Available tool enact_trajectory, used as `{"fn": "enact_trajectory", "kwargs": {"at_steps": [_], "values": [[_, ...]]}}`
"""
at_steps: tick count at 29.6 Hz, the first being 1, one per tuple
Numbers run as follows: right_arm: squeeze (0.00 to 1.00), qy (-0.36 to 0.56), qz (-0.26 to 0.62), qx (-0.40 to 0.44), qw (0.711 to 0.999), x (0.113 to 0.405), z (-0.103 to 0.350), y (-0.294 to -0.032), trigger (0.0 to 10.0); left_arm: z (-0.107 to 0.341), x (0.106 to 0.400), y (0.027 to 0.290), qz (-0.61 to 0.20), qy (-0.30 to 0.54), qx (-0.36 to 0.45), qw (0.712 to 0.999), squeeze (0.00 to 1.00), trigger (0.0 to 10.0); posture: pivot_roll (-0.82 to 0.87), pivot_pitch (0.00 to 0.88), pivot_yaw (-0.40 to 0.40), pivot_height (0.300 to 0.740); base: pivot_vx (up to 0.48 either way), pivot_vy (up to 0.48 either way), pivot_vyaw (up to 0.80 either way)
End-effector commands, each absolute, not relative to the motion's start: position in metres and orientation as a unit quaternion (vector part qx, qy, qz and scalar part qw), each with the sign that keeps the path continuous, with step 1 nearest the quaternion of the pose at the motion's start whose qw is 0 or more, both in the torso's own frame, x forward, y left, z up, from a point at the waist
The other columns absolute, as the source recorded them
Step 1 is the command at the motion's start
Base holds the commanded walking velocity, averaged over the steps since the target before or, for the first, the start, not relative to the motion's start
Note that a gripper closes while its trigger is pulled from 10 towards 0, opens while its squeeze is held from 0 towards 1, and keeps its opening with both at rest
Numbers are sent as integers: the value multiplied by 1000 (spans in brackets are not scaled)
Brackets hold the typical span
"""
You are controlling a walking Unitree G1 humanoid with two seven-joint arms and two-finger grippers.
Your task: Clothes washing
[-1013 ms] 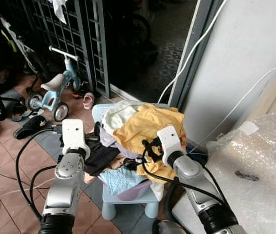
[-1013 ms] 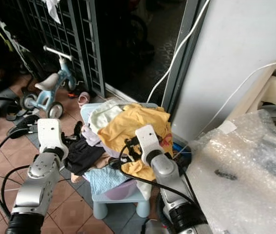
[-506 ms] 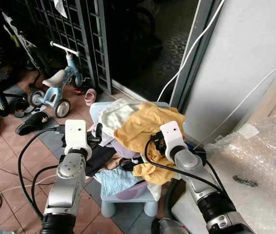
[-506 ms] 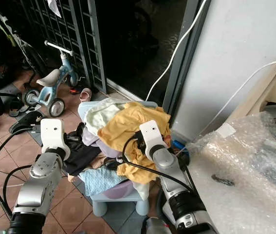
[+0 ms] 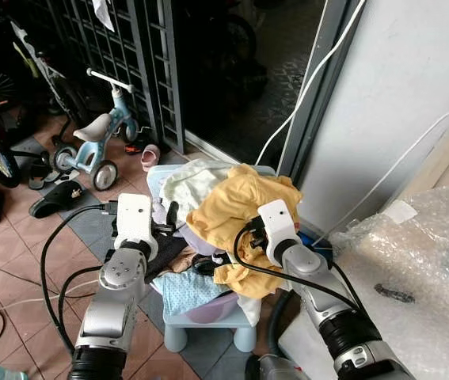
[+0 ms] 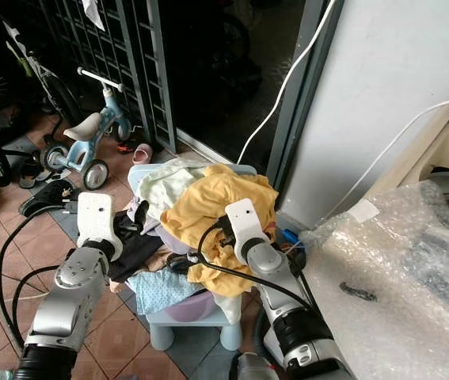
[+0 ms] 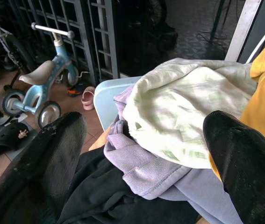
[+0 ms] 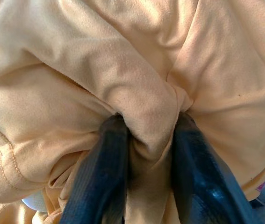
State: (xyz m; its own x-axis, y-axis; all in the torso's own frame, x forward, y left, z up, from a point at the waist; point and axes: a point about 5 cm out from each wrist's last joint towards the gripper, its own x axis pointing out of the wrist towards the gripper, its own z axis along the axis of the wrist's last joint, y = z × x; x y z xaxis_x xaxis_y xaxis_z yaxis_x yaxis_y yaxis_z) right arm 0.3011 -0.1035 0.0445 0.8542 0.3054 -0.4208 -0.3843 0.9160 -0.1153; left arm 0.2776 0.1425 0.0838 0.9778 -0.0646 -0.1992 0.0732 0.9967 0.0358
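The right gripper (image 8: 144, 154) is pinched on a thick fold of the yellow shirt (image 5: 244, 210), cloth bunched tight between its two black fingers (image 8: 99, 172). The shirt tops a heap of laundry in a lilac basket (image 7: 108, 93) set on a small pale blue stool (image 5: 208, 328), at about twelve o'clock from the robot, low and close. The left gripper (image 7: 137, 154) hovers at the heap's ten o'clock side, fingers spread wide over a pale green cloth (image 7: 183, 107) and a lilac garment (image 7: 146, 172). The shirt looks light, limp and not slippery; it will likely drape and drag neighbours along, so a deep bunched hold near its middle suits it best.
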Motion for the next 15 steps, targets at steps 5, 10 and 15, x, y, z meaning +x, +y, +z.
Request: {"fn": "enact_trajectory", "kwargs": {"at_steps": [5,10,15], "values": [[0,191,178,-83,962,305,50,-105,0,91,280,139,-45,83,23,995,0,10000,-15,0,-4,740,0,0,0],[0,164,202,-15,965,304,60,-97,0,90,280,142,-35,90,17,995,0,10000,-16,0,0,740,0,0,0],[0,100,241,96,961,302,86,-80,0,85,279,146,-22,107,14,994,0,10000,-24,0,7,740,0,0,0]]}}
